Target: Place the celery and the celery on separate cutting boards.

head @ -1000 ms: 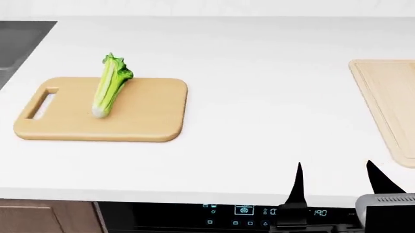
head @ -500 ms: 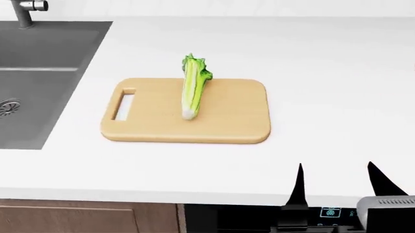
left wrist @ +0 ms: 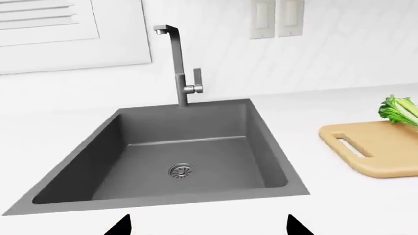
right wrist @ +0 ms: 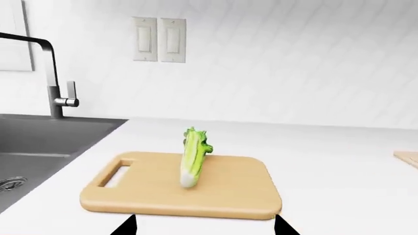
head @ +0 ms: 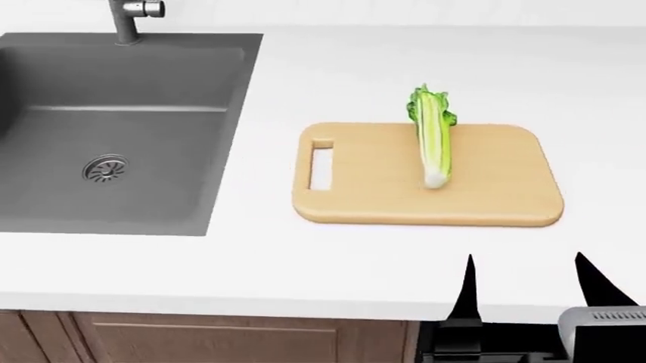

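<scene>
One celery (head: 432, 140) lies on the tan cutting board (head: 485, 200) with the slot handle, leafy top toward the wall. The right wrist view shows the same celery (right wrist: 193, 157) on that board (right wrist: 228, 193), just beyond my right gripper (right wrist: 203, 224). My right gripper (head: 524, 272) is open and empty, at the counter's front edge in front of the board. My left gripper (left wrist: 207, 225) is open and empty over the counter in front of the sink; the tan board (left wrist: 379, 154) and celery leaves (left wrist: 400, 110) show off to one side. A corner of the other cutting board (right wrist: 408, 158) peeks in. The other celery is out of view.
A dark grey sink (head: 121, 128) with a faucet (head: 131, 15) sits left of the tan board. White counter (head: 302, 265) surrounds both. Wall switches (right wrist: 158, 39) are on the back wall. Wooden cabinet fronts (head: 202, 336) run below the counter edge.
The head view has swung left: the board with the celery slid right in the picture, the sink came mostly into view, and the pale board left it. The right gripper kept its place in the view.
</scene>
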Robot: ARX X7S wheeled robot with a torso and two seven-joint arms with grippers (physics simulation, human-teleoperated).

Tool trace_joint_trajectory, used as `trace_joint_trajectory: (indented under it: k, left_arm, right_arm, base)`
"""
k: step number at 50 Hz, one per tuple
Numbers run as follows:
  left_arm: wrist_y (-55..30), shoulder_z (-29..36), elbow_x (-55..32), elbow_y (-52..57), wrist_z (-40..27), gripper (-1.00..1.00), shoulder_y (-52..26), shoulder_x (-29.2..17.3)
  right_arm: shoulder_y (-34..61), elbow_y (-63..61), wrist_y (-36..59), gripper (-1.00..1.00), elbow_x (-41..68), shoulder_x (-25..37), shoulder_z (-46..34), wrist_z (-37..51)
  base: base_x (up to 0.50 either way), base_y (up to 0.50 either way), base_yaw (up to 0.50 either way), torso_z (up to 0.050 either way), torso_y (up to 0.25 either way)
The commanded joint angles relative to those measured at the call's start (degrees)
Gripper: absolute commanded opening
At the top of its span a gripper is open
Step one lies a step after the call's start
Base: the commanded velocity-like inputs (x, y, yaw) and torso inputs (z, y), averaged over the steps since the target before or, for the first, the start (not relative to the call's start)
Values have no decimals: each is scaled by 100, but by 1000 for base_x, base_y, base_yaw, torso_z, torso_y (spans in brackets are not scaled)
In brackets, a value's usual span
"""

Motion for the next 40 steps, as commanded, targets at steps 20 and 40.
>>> trace_joint_trajectory:
  k: [20, 40]
  left_arm:
    - [120, -6, -55, -134, -83, 100, 39, 21]
    - [178, -10, -65, -143, -72, 100, 109, -42]
  right_arm:
    - [-15, 17, 38, 100, 35, 56, 0, 116]
    - [-49, -5, 43, 100, 101, 85, 49, 175]
  base:
    - [0, 500, 0, 0, 0]
    - [0, 500, 0, 0, 0]
